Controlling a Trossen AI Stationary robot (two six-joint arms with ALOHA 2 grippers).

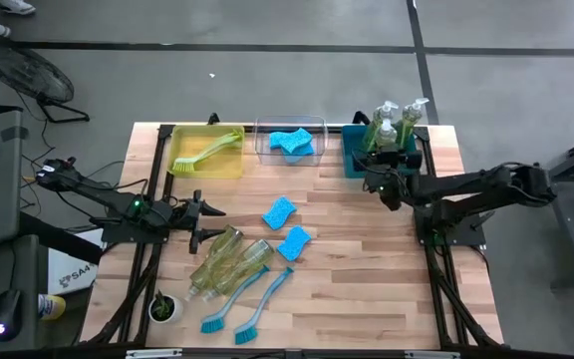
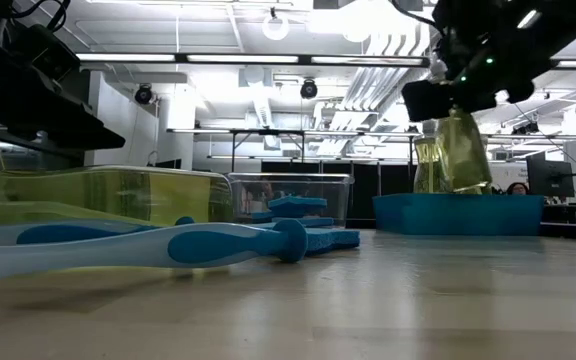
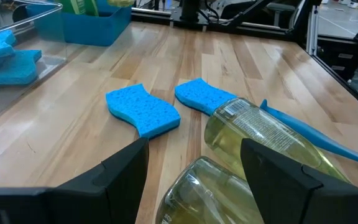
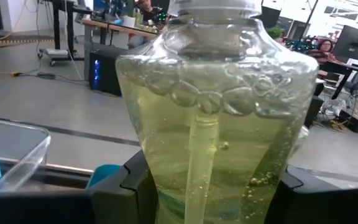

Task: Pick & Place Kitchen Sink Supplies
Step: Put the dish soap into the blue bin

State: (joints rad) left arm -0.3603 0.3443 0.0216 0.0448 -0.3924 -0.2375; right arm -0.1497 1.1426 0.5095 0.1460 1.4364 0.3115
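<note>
Supplies partly sorted: brush in yellow bin, sponges in clear bin, bottles in teal bin along far edge. Right hand clamped on bottle over teal bin. Left hand apart, near two bottles. Left mid-counter: two sponges, two brushes.

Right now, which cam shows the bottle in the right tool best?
Right wrist view: the soap bottle fills it, clamped in the right tool. High view shows it small over the teal bin; low view, hanging; left wrist, just its base at the top edge.
</note>
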